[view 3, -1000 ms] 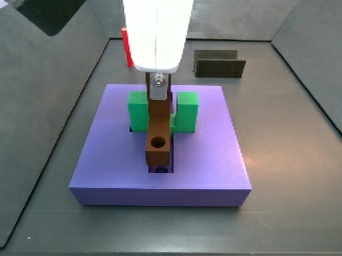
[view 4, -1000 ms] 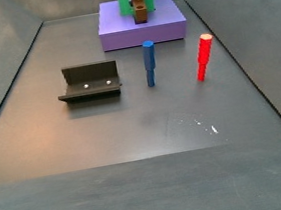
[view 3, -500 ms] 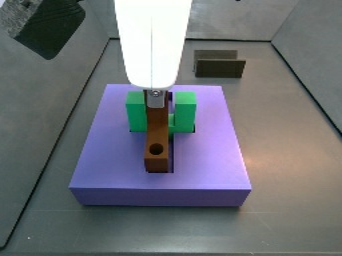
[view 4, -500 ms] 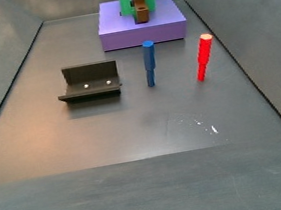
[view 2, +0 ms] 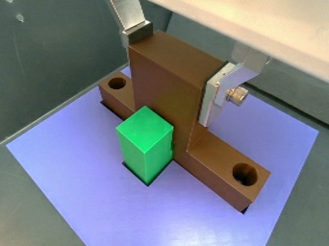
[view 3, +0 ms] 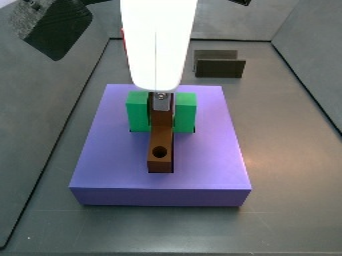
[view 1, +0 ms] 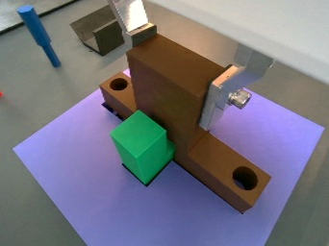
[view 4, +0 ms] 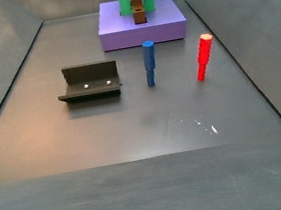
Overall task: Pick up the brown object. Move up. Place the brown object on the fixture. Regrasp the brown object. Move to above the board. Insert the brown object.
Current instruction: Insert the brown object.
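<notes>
A real test cell — flat grey floor (view 4: 147,126) and walls, untextured blocks, pincer (view 1: 180,67) over the board (view 3: 107,160).

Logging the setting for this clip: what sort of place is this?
Likely a real assembly test cell: a bare grey walled floor, a dark fixture, and a purple board where the gripper holds the brown object in the groove.

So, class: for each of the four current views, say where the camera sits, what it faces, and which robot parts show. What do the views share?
Wrist view: on the arm, looking down at the brown object between the gripper fingers.
Wrist view: the same, from the opposite side; a silver finger shows.
Side view: near the board, facing the fixture; white gripper body shows.
Side view: opposite end, fixture nearest.
All share the brown object and the board.
</notes>
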